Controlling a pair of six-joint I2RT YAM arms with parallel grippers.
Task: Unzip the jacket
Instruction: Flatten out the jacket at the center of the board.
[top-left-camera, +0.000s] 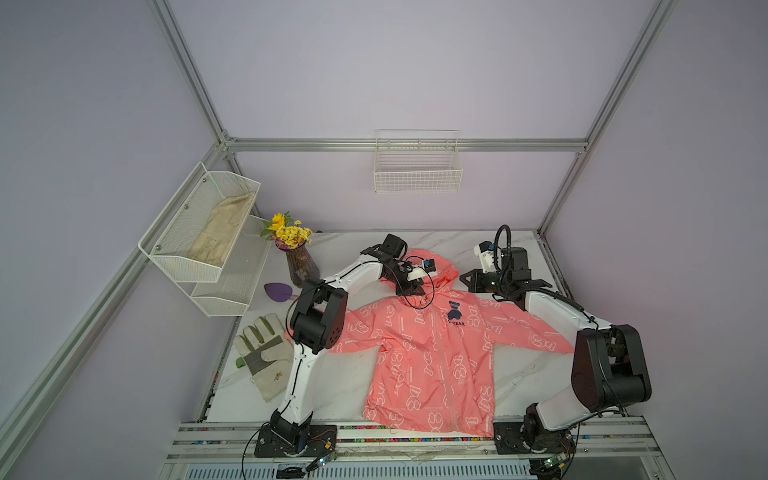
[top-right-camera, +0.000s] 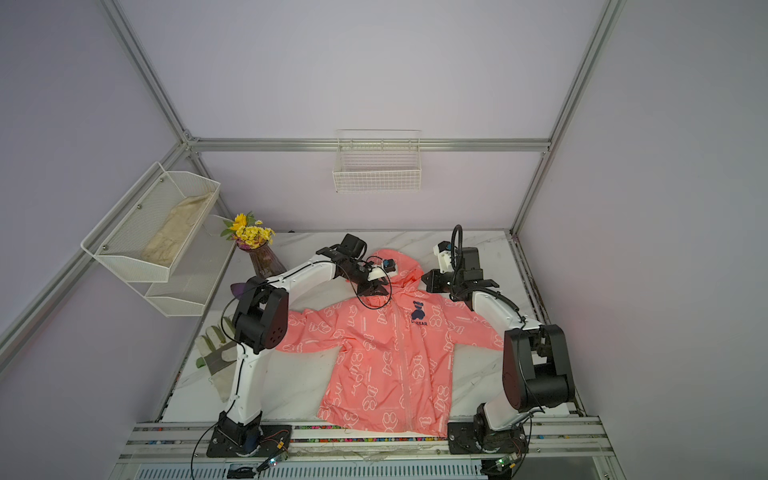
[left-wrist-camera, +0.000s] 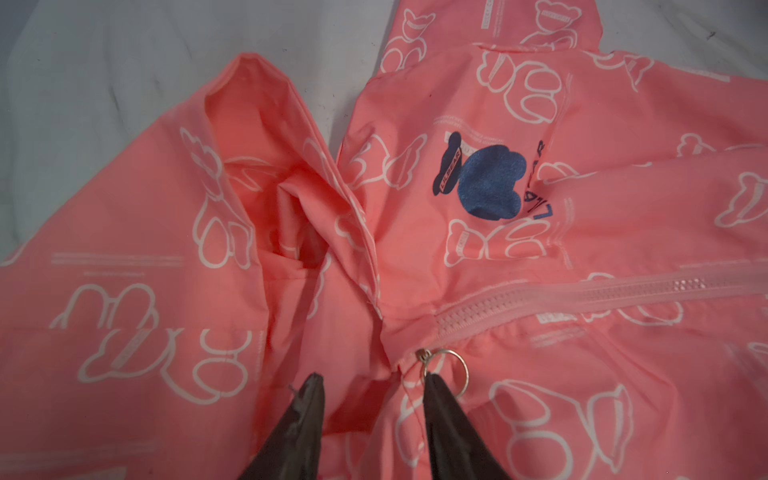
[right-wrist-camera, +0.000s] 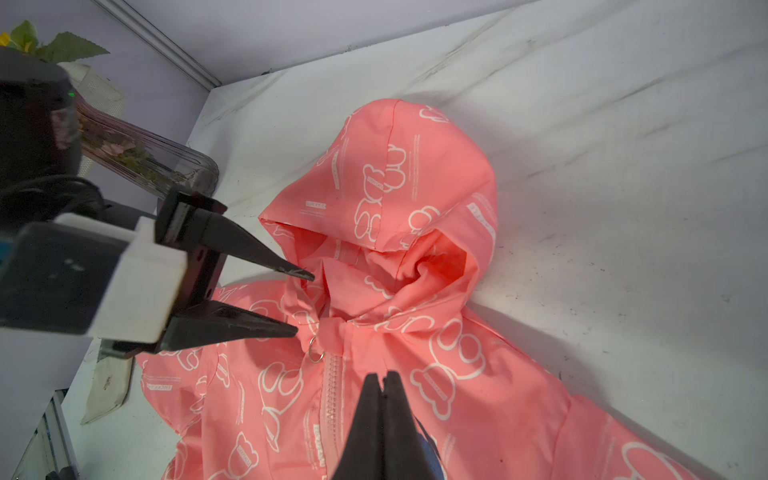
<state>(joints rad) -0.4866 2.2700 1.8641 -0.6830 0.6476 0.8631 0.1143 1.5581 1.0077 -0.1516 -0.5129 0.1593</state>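
Observation:
The coral-pink jacket (top-left-camera: 432, 361) (top-right-camera: 390, 365) lies flat, front up, on the marble table, hood to the back, sleeves spread. Its zipper (left-wrist-camera: 582, 293) (right-wrist-camera: 332, 386) is closed up to the collar, where the slider carries a metal ring (left-wrist-camera: 446, 352) (right-wrist-camera: 314, 348). My left gripper (top-left-camera: 413, 289) (top-right-camera: 372, 289) (left-wrist-camera: 374, 376) (right-wrist-camera: 303, 303) is open at the collar, holding nothing, with one fingertip (left-wrist-camera: 432, 380) right at the ring. My right gripper (top-left-camera: 463, 279) (top-right-camera: 424, 277) (right-wrist-camera: 384, 376) is shut and empty, hovering over the chest beside the navy bear logo (left-wrist-camera: 490, 183).
A vase of yellow flowers (top-left-camera: 301, 266) and a purple trowel (top-left-camera: 278, 291) stand left of the hood. A beige work glove (top-left-camera: 266, 353) lies by the left arm. A white shelf rack (top-left-camera: 199, 232) hangs on the left wall, a wire basket (top-left-camera: 417, 166) on the back wall.

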